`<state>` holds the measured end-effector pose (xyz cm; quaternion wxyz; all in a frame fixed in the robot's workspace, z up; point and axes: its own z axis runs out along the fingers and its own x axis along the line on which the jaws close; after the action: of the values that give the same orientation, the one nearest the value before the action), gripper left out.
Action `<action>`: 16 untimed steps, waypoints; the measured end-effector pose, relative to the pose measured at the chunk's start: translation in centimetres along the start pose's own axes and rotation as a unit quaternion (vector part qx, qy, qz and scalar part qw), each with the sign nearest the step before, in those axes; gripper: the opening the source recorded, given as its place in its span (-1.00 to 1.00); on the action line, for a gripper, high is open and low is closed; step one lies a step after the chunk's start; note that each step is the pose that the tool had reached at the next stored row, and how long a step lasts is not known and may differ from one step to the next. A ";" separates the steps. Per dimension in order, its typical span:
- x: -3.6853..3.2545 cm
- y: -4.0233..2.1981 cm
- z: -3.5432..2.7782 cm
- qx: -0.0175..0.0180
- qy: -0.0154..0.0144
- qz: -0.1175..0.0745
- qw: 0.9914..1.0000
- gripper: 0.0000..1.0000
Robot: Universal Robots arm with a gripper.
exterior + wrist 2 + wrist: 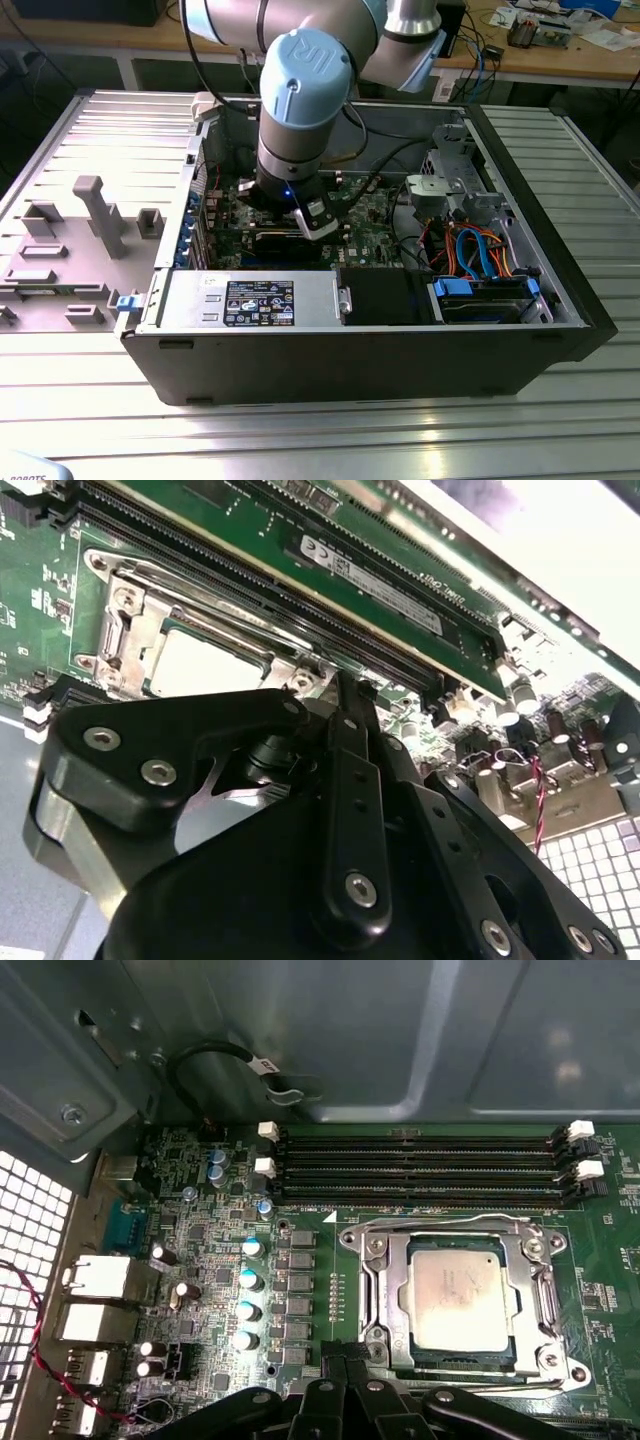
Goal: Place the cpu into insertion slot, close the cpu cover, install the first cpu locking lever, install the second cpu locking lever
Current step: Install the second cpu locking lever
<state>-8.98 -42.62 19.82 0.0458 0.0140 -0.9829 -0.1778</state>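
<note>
The cpu (462,1303) lies seated under the cpu cover (400,1282), right of centre — light, fragile, best handled by its edges. The tool (345,1365) hovers just beside it; whether its fingers are apart I cannot tell.

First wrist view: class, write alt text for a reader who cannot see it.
The cpu sits in the insertion slot on the green motherboard, with the cpu cover closed around it. Black memory slots run beside the socket, and the gripper hovers close by.

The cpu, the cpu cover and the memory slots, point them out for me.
cpu (461,1301), first wrist view, middle of its silver top.
cpu cover (385,1295), first wrist view, frame edge beside the chip.
memory slots (420,1168), first wrist view, middle of the rows.
</note>
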 end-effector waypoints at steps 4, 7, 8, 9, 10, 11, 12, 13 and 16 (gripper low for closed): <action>0.10 0.19 -0.39 0.000 0.000 0.000 1.000 -0.79; 0.17 0.40 -0.78 0.000 0.000 0.000 1.000 -0.79; 0.20 0.48 -0.96 0.000 0.000 0.000 1.000 -0.79; 0.23 0.57 -1.17 0.000 0.000 0.000 1.000 -0.79; 0.27 0.68 -1.40 0.000 0.000 0.000 1.000 -0.79; 0.29 0.77 -1.57 0.000 0.000 0.000 1.000 -0.79; 0.33 0.94 -1.90 0.000 0.000 0.000 1.000 -0.79; 0.40 1.13 -2.28 0.000 0.000 0.000 1.000 -0.79; 0.44 1.38 -2.70 0.000 0.000 0.000 1.000 -0.79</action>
<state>-9.18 -42.28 22.85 0.0458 0.0139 -0.9829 -0.1777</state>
